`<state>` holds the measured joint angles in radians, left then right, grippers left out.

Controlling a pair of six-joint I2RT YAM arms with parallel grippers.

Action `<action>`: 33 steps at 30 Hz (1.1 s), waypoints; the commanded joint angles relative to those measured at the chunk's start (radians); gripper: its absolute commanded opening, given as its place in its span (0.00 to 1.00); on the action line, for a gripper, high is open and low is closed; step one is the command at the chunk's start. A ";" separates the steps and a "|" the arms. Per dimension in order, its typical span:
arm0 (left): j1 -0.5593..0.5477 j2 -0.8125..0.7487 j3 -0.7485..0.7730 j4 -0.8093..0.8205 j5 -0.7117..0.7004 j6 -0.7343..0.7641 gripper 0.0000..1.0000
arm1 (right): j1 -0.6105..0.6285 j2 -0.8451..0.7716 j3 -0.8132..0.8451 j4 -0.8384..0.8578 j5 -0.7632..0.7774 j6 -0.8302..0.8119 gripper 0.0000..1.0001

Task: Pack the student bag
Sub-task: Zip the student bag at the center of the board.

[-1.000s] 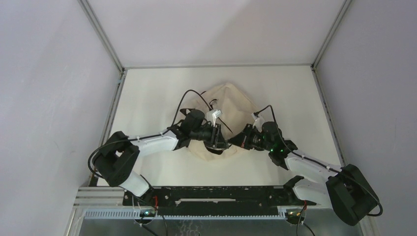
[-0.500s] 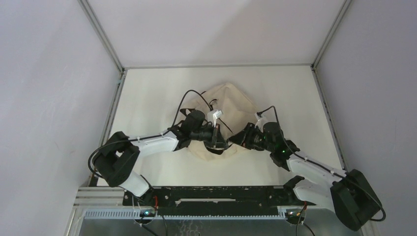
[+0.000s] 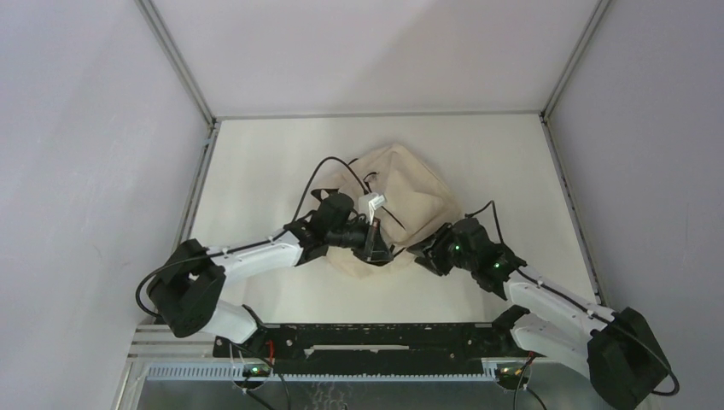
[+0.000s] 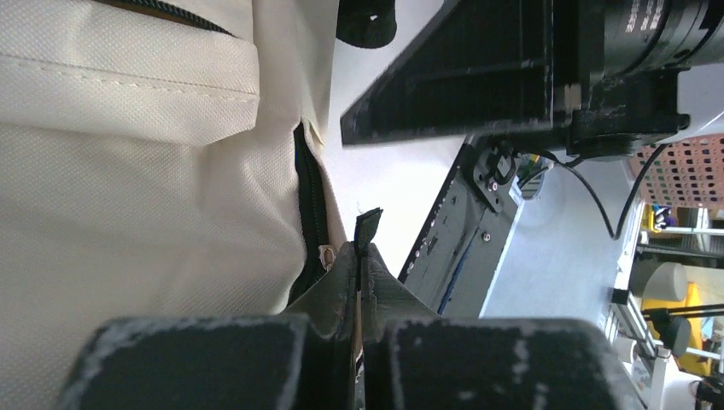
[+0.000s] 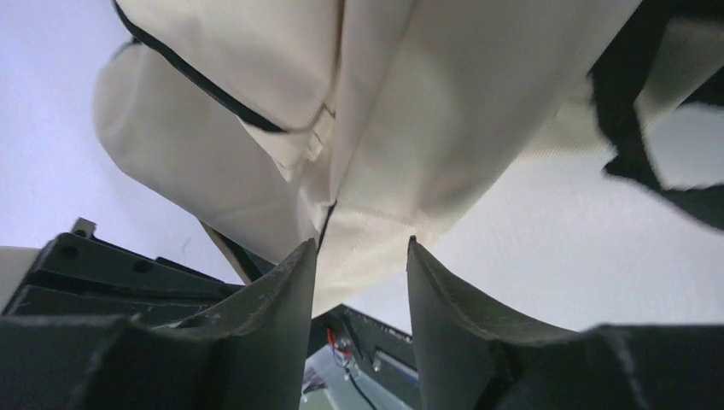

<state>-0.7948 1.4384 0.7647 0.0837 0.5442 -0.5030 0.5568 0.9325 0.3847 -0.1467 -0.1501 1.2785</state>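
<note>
The student bag (image 3: 412, 190), cream fabric with black trim, lies in the middle of the white table. My left gripper (image 3: 373, 248) is at its near edge, shut on a short black zipper pull tab (image 4: 369, 227) that sticks out past the fingertips. The black zipper (image 4: 311, 205) runs down the bag (image 4: 128, 188) just right of that gripper (image 4: 359, 250). My right gripper (image 3: 424, 254) stands open just off the bag's near right corner. In the right wrist view its jaws (image 5: 360, 248) are apart with nothing held, and the bag (image 5: 427, 111) hangs beyond them with a black strap (image 5: 627, 128).
The black mounting rail (image 3: 367, 337) runs along the table's near edge. White walls and metal posts (image 3: 175, 60) enclose the table on three sides. The left arm's cable (image 3: 318, 171) loops over the bag. The right arm's black body (image 4: 478, 68) is close to the right of the left gripper.
The left gripper has shut on the zipper pull tab. The right gripper has opened, let go and drawn back toward the near right. The bag's near edge shifted slightly.
</note>
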 commanded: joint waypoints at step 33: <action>-0.066 -0.190 0.087 -0.239 0.033 0.162 0.00 | -0.355 0.100 0.112 -0.145 0.009 -0.339 0.00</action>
<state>-0.8494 1.3190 0.8185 -0.1032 0.5259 -0.3653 0.3225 0.9924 0.4683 -0.2790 -0.2401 1.0962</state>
